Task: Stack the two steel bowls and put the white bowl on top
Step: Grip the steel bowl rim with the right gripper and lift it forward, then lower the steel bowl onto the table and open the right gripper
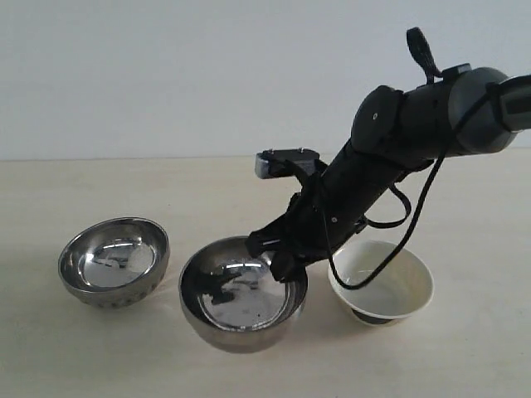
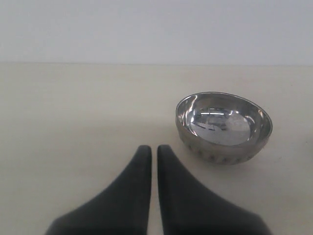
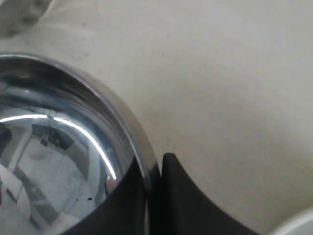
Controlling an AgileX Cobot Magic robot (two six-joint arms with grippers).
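One steel bowl sits on the pale table, and another is held just above it. The dimpled steel bowl [image 1: 114, 264] [image 2: 223, 126] is at the left, standing alone. The plain steel bowl [image 1: 242, 297] [image 3: 58, 147] is in the middle. My right gripper [image 1: 280, 265] [image 3: 155, 164] is shut on its right rim, with one finger inside the bowl and one outside. The white bowl [image 1: 382, 282] stands upright just right of that arm, and its edge [image 3: 299, 223] shows in the right wrist view. My left gripper [image 2: 154, 149] is shut with nothing in it, well above bare table short of the dimpled bowl.
The right arm [image 1: 390, 157] slants down from the upper right, and its cable loops over the white bowl. A plain wall [image 1: 166, 75] backs the table's far edge. A blurred pale object [image 3: 17, 14] sits at one corner of the right wrist view.
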